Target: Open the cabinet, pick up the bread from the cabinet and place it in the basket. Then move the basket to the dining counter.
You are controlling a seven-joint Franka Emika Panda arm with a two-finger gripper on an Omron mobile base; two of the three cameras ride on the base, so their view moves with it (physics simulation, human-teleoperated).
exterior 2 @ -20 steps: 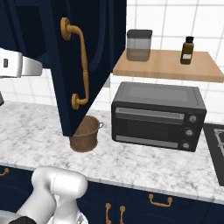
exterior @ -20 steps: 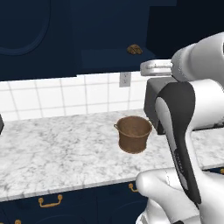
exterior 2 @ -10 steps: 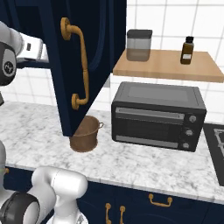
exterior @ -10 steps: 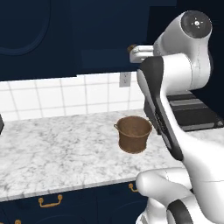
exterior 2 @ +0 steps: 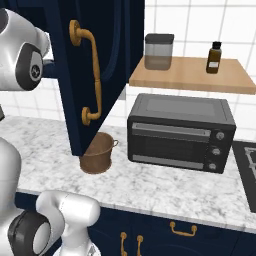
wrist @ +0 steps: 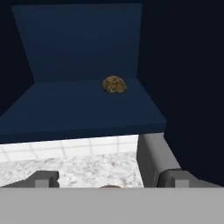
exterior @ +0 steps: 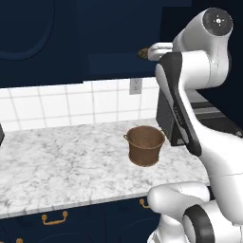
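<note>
The navy cabinet stands open; its door (exterior 2: 100, 75), with the long brass handle (exterior 2: 92, 75), swings out over the counter. Inside, the small brown bread (wrist: 114, 84) lies on the shelf (wrist: 78, 109), toward the back right, and is also seen as a brown lump (exterior: 142, 53). My gripper (wrist: 107, 179) is open and empty, in front of the shelf edge and short of the bread; its hand (exterior: 159, 49) is raised beside the shelf. The woven basket (exterior: 144, 144) sits on the marble counter below, partly behind the door (exterior 2: 97, 155). The dining counter is out of view.
A black toaster oven (exterior 2: 180, 132) stands right of the basket. Above it, a wooden shelf (exterior 2: 190, 75) carries a jar (exterior 2: 159, 50) and a dark bottle (exterior 2: 214, 57). Brass-handled drawers (exterior: 53, 218) run under the marble counter (exterior: 57, 166). A stove edge (exterior 2: 247, 170) shows far right.
The arm has swung up from the right and folded. The hand has risen to the height of the cabinet shelf, close to the bread. Basket and door have not moved.
</note>
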